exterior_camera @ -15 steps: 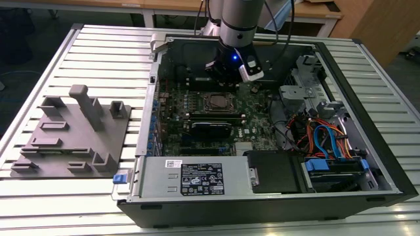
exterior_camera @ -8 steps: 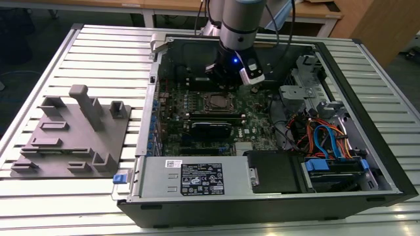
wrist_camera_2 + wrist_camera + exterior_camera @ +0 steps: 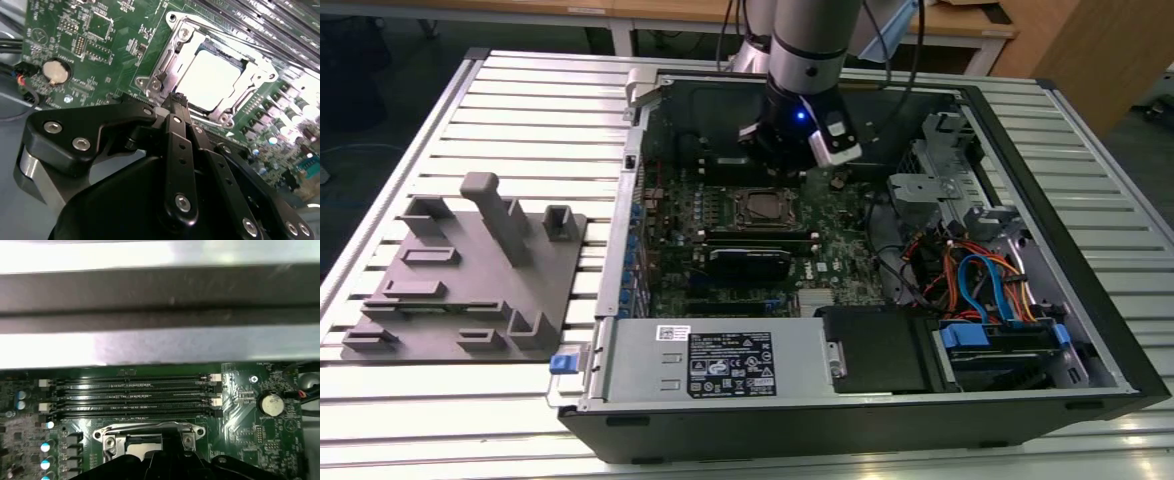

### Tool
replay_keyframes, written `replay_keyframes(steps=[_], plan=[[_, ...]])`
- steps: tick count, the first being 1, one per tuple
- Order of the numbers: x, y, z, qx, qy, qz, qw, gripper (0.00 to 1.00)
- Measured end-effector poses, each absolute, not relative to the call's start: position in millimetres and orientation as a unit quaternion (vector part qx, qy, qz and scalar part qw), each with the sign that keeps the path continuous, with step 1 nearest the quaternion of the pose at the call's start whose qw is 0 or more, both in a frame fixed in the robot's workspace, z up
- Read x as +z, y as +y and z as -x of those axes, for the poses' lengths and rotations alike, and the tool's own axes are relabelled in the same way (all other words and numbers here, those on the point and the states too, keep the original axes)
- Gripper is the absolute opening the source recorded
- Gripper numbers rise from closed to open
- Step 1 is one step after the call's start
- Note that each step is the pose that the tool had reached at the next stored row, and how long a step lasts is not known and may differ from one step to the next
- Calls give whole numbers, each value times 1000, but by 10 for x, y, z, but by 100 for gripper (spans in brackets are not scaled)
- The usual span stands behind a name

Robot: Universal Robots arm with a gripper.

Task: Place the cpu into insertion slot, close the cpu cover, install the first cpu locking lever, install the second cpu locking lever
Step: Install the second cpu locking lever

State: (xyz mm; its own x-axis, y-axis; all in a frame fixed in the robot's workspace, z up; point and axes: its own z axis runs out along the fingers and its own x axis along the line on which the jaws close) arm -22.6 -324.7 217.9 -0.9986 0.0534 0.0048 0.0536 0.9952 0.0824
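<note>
Inside, toward the upper middle of the exterior view, the arm's black end effector (image 3: 781, 160) hangs over the green circuit board (image 3: 834, 220) of an open black computer case (image 3: 1107, 340), which lies on a ribbed pale metal tabletop (image 3: 534, 110). In the second wrist view the end effector (image 3: 176, 102) shows matte black linkage plates studded with shiny round screws; its fingertips sit pressed together with no gap between them and nothing held, just at the near edge of the socket. The insertion slot (image 3: 210, 82) sits in the upper right of that frame, ringed by a silvery stamped metal rim. The cpu (image 3: 212, 82), a flat square with a pale, glaring metal top, lies seated in it, and the cpu cover (image 3: 250, 85), a thin silvery frame, lies flat around it. One round coin battery (image 3: 55, 71) gleams at the upper left. In the first wrist view, four long black memory slots (image 3: 130, 396) run in parallel above the socket. At the exterior view's left, one grey moulded fixture tray (image 3: 467, 290) with blocky uprights rests on the tabletop.
</note>
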Motion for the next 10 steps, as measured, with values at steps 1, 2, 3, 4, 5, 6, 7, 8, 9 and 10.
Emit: replay_keyframes(steps=[1, 2, 3, 4, 5, 6, 7, 8, 9, 10], plan=[[2199, -3247, 226, -41, -999, 27, 1, 10], [2211, -3247, 226, -41, -999, 27, 1, 10], [2214, -3247, 226, -40, -999, 27, 1, 10], [2214, -3247, 226, -39, -999, 27, 1, 10], [2215, -3247, 226, -37, -999, 27, 1, 10], [2215, -3247, 226, -36, -999, 27, 1, 10], [2215, -3248, 226, -35, -999, 27, 1, 10], [2216, -3250, 226, -34, -999, 27, 1, 10], [2216, -3252, 226, -33, -999, 27, 1, 10], [2216, -3256, 227, -32, -999, 27, 1, 10]])
